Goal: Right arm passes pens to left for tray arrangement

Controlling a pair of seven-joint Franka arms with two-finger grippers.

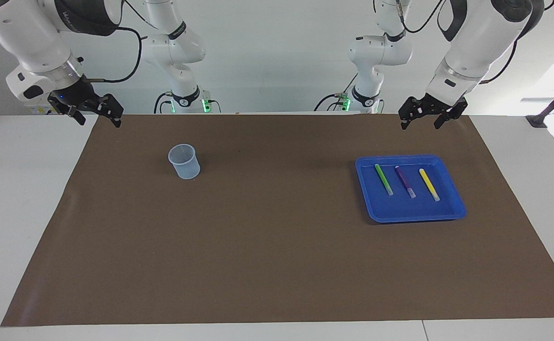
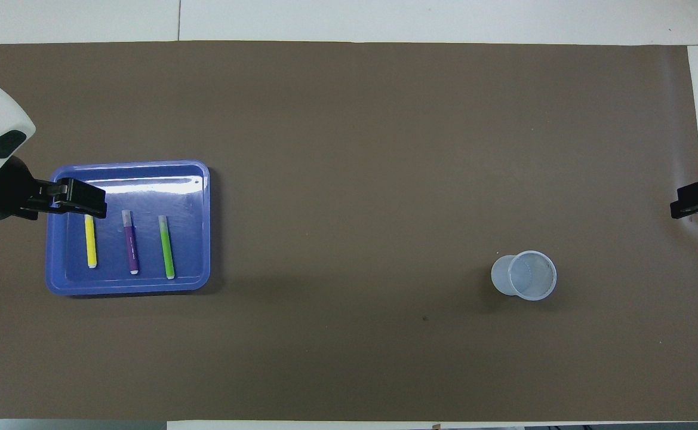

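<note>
The blue tray point(image 1: 410, 211) lies on the brown mat toward the left arm's end of the table. Three pens lie in it side by side, apart from one another: a green pen point(image 1: 384, 179), a purple pen point(image 1: 405, 181) and a yellow pen point(image 1: 429, 184). From overhead the same tray point(image 2: 128, 289) holds the yellow pen point(image 2: 91, 242), purple pen point(image 2: 130, 242) and green pen point(image 2: 166, 246). My left gripper point(image 1: 421, 124) hangs open and empty in the air over the mat's edge by the tray. My right gripper point(image 1: 97, 118) hangs open and empty over the mat's edge at the right arm's end.
A small translucent bluish cup point(image 1: 184, 161) stands upright on the mat toward the right arm's end, also seen from overhead as the cup point(image 2: 525, 275). The brown mat point(image 1: 277, 246) covers most of the white table.
</note>
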